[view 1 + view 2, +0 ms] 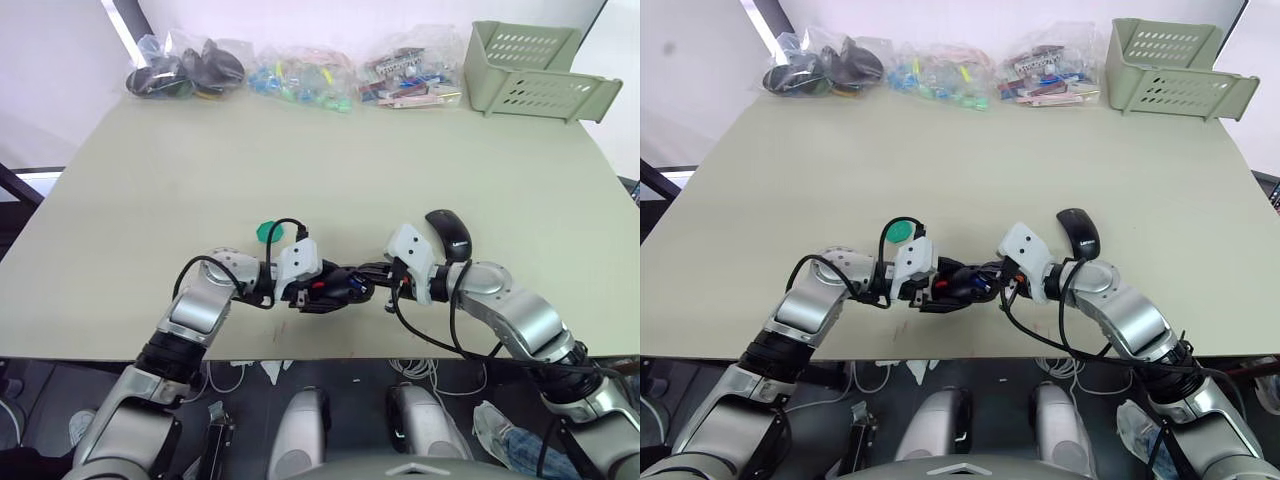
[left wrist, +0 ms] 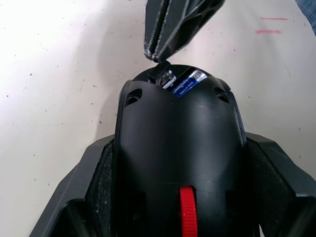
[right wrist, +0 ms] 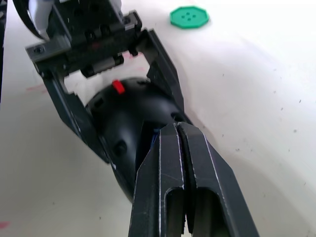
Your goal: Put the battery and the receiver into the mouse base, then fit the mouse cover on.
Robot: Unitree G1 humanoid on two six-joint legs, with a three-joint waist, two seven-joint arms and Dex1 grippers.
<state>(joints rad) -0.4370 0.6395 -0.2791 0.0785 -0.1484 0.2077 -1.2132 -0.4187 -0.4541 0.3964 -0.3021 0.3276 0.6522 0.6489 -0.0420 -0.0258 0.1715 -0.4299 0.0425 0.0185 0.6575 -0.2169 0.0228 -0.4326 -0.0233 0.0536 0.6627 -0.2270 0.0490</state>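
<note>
Left fingers point(image 2: 98, 187) clamping mouse base point(image 2: 177, 163), right fingers point(image 3: 173, 163) pinching receiver point(image 2: 165, 79)

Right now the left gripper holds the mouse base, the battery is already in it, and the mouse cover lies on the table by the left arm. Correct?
Not quite. The mouse cover lies by the right arm, as the left eye view shows. The left gripper does hold the mouse base, with the battery inside.

The mouse base point(image 2: 177, 163) looks like smooth black plastic with a soft sheen, its scroll wheel point(image 2: 187, 212) red and ribbed. The battery point(image 2: 186, 85) wears a glossy blue printed wrap. The mouse cover point(image 1: 448, 233) is shiny black plastic. The table point(image 1: 150, 200) is matt and pale (finely speckled up close).
</note>
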